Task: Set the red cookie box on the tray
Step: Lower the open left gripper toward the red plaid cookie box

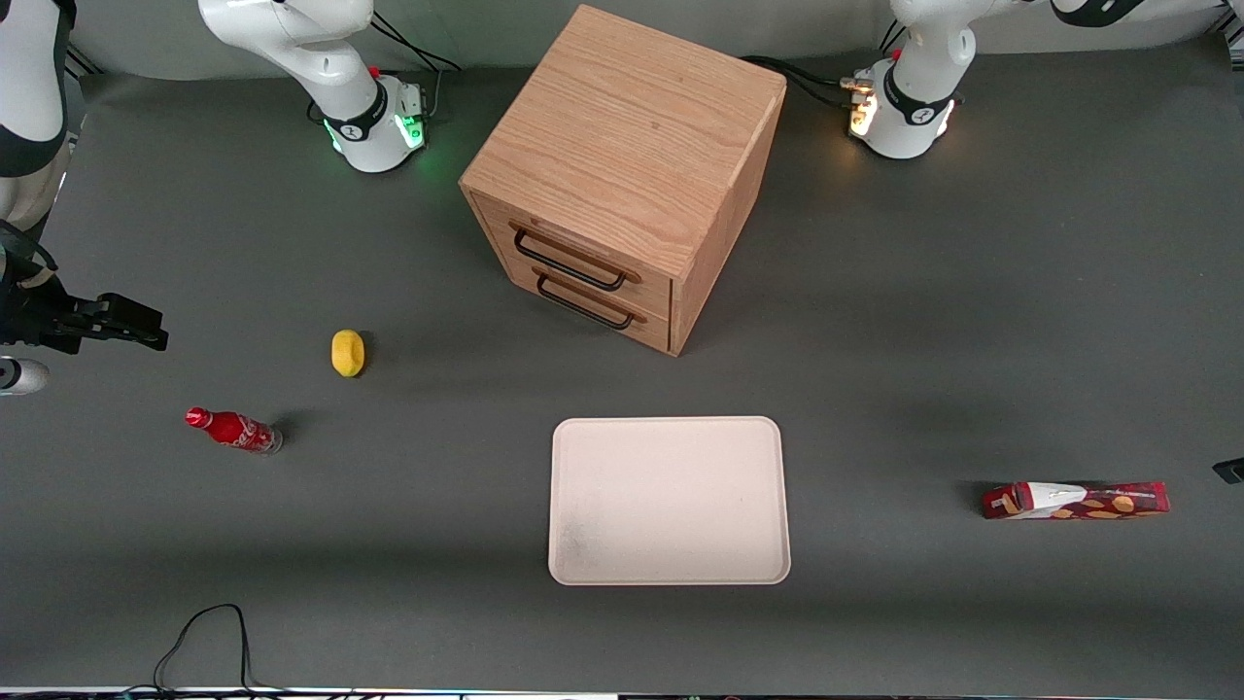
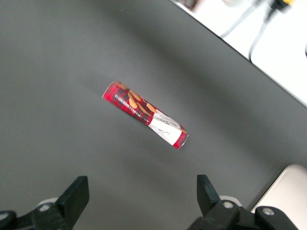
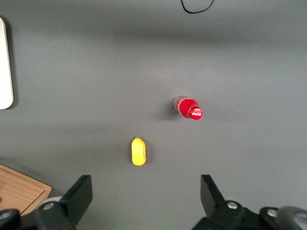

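The left arm's gripper hung high above the grey surface, looking down on the red cookie box with clear space between them. Its two black fingers stood spread wide apart, released and holding nothing, touching nothing.

The red cookie box lay flat on the surface at the lower right of the front view, toward the working arm's end. It was a long, slim dark-red carton printed with golden-brown cookies, with a white label panel at the end nearer the tray. The cream-white tray sat low in the centre of the front view, well apart from the box, nearer the camera than the wooden drawer cabinet.
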